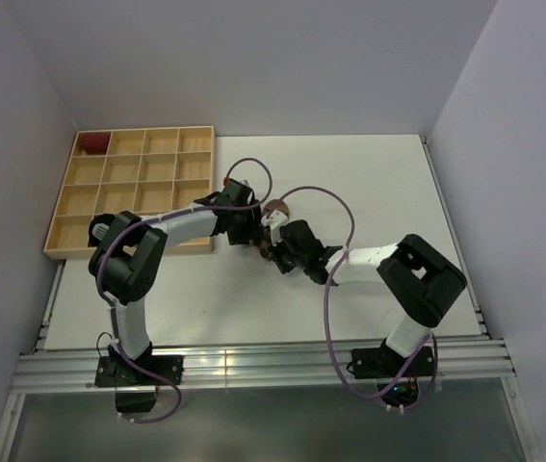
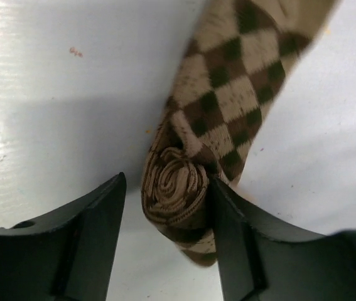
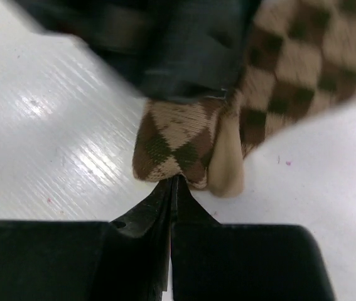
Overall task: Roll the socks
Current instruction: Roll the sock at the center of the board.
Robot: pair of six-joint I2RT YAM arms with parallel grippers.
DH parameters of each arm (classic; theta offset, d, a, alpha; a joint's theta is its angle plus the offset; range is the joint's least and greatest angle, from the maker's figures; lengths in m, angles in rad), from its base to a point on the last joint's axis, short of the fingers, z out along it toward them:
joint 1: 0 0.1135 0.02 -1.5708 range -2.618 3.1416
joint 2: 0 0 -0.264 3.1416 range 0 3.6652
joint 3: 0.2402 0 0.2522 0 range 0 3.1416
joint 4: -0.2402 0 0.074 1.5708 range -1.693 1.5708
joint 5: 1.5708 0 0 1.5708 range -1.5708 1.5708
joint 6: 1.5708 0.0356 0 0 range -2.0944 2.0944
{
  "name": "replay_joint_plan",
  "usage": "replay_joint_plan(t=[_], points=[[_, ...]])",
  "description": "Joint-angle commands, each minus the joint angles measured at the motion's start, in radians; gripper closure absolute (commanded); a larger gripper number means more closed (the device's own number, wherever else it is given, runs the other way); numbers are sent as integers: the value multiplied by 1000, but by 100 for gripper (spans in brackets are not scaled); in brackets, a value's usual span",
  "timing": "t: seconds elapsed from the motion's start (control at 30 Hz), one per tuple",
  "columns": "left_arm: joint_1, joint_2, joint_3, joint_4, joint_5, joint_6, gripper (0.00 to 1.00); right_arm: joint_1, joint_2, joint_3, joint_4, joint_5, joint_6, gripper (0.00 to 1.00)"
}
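So the left end effector (image 2: 168, 182) is spread, with the rolled-up end of the tan argyle sock (image 2: 228, 94) sitting between its two fingers. From the left wrist view you can see the spiral of the roll. One finger (image 2: 240, 238) is right against the roll, and the other has a bit of bare bench between it and the fabric. The unrolled part of the sock runs away from the fingers, lying flat on the white bench (image 1: 369, 183).

The right end effector (image 3: 173, 182) is pressed together, tips meeting right at the near edge of the sock. I honestly can't tell if there's any fabric caught between them or if they're just touching it. Something dark and blurry sits over the far side of the sock in that view.

From above, both arms meet around the middle of the bench, and only a little brown bit of sock pokes out past them. The wooden tray (image 1: 61, 217) with compartments is off at the back left, with a dark red bundle (image 1: 92, 142) in its far left corner slot. Can't spot the black sock in any view.
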Motion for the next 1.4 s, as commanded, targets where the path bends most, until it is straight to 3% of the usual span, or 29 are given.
replay_joint_plan(t=[0.0, 0.13, 0.3, 0.37, 0.4, 0.47, 0.5, 0.53, 0.7, 0.83, 0.9, 1.03, 1.13, 1.37], points=[[-9, -50, -31, -22, 30, 1, 34, -89, -35, -31, 42, -235, 138, 100], [-6, -82, -51, 24, 28, -22, 28, -172, -18, -28, 50, -393, 203, 100], [2, -107, -76, 70, 33, -56, 31, -264, 3, -25, 77, -536, 242, 100], [4, -91, -57, 55, 28, -54, 39, -266, 2, -19, 68, -535, 230, 100], [4, -75, -56, 50, 31, -56, 49, -264, 2, -17, 67, -535, 224, 100], [4, -59, -63, 55, 45, -65, 59, -263, -3, -19, 65, -516, 214, 100], [4, -56, -70, 59, 50, -69, 76, -261, -6, -17, 62, -504, 210, 100], [4, -51, -76, 64, 57, -72, 81, -258, -12, -17, 59, -484, 204, 100], [0, -42, -114, 75, 64, -88, 92, -217, -23, -2, 24, -395, 168, 100], [2, -36, -136, 78, 59, -83, 92, -160, -34, 9, -8, -305, 130, 100], [0, -30, -145, 85, 53, -71, 94, -134, -52, 10, -16, -262, 118, 94], [0, -18, -145, 88, 47, -50, 96, -105, -99, 15, -45, -210, 89, 63], [0, -12, -145, 92, 50, -46, 96, -70, -152, 14, -59, -139, 60, 50], [0, -10, -142, 92, 57, -40, 96, -21, -140, 46, -28, -73, 46, 43]])
